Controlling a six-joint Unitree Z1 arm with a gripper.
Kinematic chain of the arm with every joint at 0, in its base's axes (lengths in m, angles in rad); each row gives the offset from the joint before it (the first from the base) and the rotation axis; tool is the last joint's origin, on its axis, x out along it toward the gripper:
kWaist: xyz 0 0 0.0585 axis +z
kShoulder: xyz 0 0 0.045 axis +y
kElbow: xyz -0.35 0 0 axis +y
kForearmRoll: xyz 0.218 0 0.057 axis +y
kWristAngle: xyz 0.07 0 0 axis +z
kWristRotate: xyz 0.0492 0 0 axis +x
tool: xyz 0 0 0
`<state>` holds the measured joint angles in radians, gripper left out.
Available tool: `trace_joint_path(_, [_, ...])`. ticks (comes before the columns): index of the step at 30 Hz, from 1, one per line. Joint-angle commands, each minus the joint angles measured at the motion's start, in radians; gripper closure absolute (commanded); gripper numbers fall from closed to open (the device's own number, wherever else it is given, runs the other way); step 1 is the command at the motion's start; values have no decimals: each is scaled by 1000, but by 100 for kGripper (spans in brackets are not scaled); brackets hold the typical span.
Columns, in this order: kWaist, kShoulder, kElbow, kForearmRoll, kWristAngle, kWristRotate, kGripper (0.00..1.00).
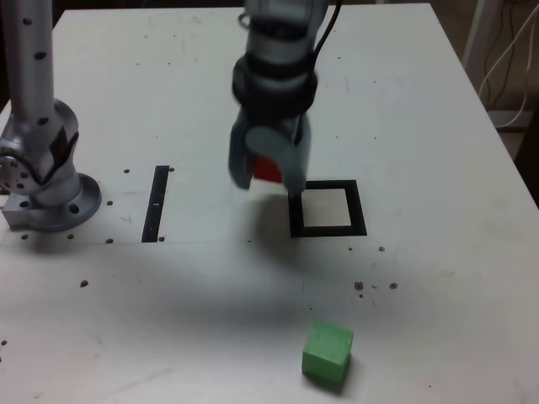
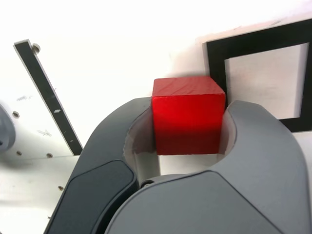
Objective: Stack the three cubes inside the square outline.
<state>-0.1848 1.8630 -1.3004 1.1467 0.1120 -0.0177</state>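
My gripper point(image 1: 268, 181) point(image 2: 187, 124) is shut on the red cube point(image 1: 268, 168) point(image 2: 187, 114), held above the table just to the exterior view's left of the square outline point(image 1: 328, 208) point(image 2: 217, 63). The outline is a thick black frame with a pale centre, lying flat with nothing inside it. The green cube point(image 1: 328, 353) rests on the table near the front edge, well apart from the outline. No yellow cube is in view.
A narrow black strip point(image 1: 156, 203) point(image 2: 48, 95) lies flat to the exterior view's left of the gripper. The arm's grey base point(image 1: 46, 168) stands at the exterior view's far left. Small dark specks dot the white table point(image 1: 438, 278).
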Motion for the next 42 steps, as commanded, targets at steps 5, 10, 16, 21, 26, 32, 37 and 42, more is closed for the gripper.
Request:
trace_joint_path(5, [-66,43,-6,-34,-3,-42,80])
trace_joint_path(10, [-76,60,-10,-52,8,-43,80])
trace_joint_path(16, [-76,87,-35,-67,26,-30,80])
trace_joint_path(21, [-76,117,-71,-78,28,-4,80])
trace_joint_path(26, [-76,141,-92,-79,26,11,77])
trace_joint_path(32, [-75,174,-114,-77,21,28,69])
trace_joint_path(37, [-66,199,-125,-69,21,42,52])
trace_joint_path(42, [-58,207,-129,-69,22,62,25])
